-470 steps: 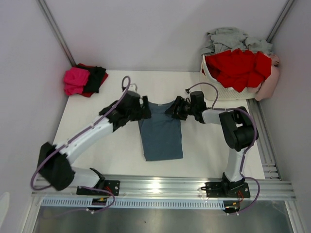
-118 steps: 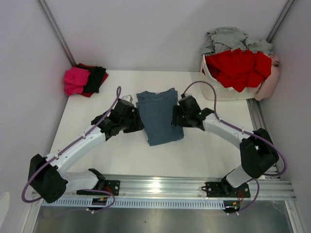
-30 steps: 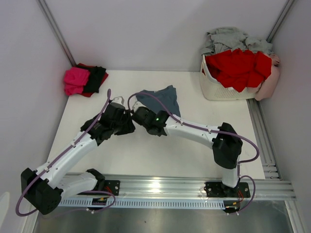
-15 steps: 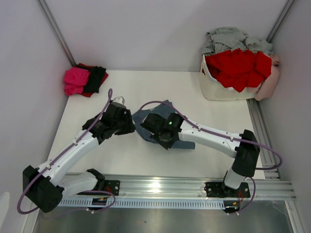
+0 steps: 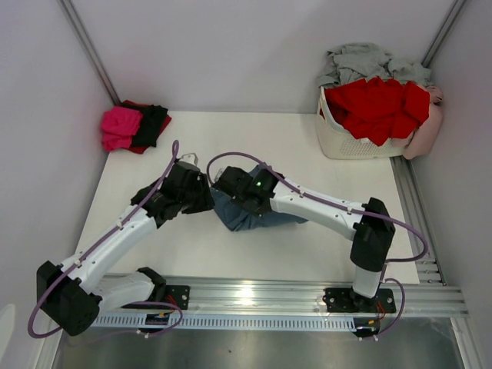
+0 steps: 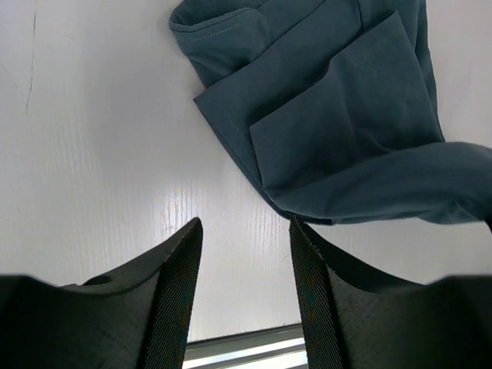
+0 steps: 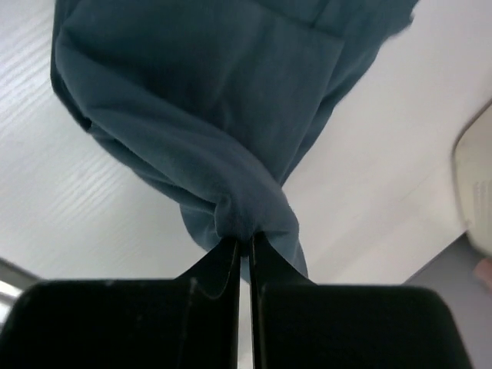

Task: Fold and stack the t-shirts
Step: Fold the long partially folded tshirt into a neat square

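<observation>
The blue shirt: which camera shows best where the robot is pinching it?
The right wrist view: the right tool is shut on a bunched fold of the blue shirt. The top view hides that pinch under the arm. The left wrist view shows folded layers, untouched by the open left tool.

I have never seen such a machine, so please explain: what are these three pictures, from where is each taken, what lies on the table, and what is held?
The machine is two robot arms fixed at the near edge of a white table. The overhead picture comes from a fixed camera above and behind them. The other two come from cameras on each wrist, looking past the jaws.

The right gripper has its jaws shut on a bunch of the blue-grey t-shirt. The left gripper is open and empty beside it.

At the far left lies a pile of folded shirts. At the far right stands a white basket heaped with red and grey clothes.
</observation>
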### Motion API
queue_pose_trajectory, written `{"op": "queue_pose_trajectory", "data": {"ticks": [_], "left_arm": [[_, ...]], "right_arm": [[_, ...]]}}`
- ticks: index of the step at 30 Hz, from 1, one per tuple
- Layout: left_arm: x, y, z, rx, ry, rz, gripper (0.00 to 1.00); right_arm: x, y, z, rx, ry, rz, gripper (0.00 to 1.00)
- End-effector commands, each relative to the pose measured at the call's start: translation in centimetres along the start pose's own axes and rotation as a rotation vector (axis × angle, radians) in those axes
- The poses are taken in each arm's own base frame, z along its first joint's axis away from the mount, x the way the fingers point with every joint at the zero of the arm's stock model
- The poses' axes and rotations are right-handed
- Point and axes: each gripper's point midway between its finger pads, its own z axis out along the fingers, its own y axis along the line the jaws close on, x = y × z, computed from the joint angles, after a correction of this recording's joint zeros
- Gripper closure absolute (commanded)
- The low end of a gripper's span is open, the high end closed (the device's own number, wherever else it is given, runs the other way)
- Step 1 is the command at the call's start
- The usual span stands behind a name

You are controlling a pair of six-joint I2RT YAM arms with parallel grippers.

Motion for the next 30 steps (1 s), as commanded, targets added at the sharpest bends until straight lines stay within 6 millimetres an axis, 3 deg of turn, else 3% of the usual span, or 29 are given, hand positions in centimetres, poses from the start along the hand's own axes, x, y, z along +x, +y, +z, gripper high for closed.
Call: {"op": "queue_pose_trajectory", "data": {"ticks": [1,2,6,8,9,15,20,22,23,30], "left_arm": [[-1.1,-0.3,-1.0,0.030,-0.039,0.004,0.47],[-0.9,-0.2,-1.1,0.027,-0.038,0.004,0.47],[-1.1,0.2,-1.5,0.018,-0.056,0.003,0.46],[-1.2,0.4,-1.6,0.013,-0.065,0.001,0.46],[-1.4,0.4,-1.7,0.013,-0.072,0.001,0.46],[-1.6,0.7,-1.7,0.005,-0.079,-0.001,0.46],[-1.7,1.1,-1.9,-0.010,-0.084,-0.007,0.46],[-1.7,1.3,-2.1,-0.015,-0.091,-0.009,0.47],[-1.8,1.5,-2.3,-0.022,-0.096,-0.009,0.47],[-1.8,3.0,-3.7,-0.060,-0.152,-0.034,0.47]], "right_arm": [[-6.3,-2.7,-0.3,0.063,-0.200,-0.102,1.00],[-7.8,-3.4,0.0,0.049,-0.245,-0.116,1.00],[-10.6,-2.2,1.1,-0.069,-0.313,-0.162,1.00],[-12.5,-1.4,0.8,-0.138,-0.373,-0.169,1.00],[-12.7,-1.1,1.7,-0.163,-0.370,-0.175,1.00],[-15.3,1.8,2.2,-0.330,-0.471,-0.203,1.00],[-16.2,0.5,4.8,-0.386,-0.510,-0.162,1.00],[-16.7,0.4,5.0,-0.456,-0.539,-0.138,1.00],[-16.6,-0.5,5.9,-0.471,-0.536,-0.099,1.00],[-18.1,-2.7,7.2,-0.514,-0.633,-0.049,1.00]]}}
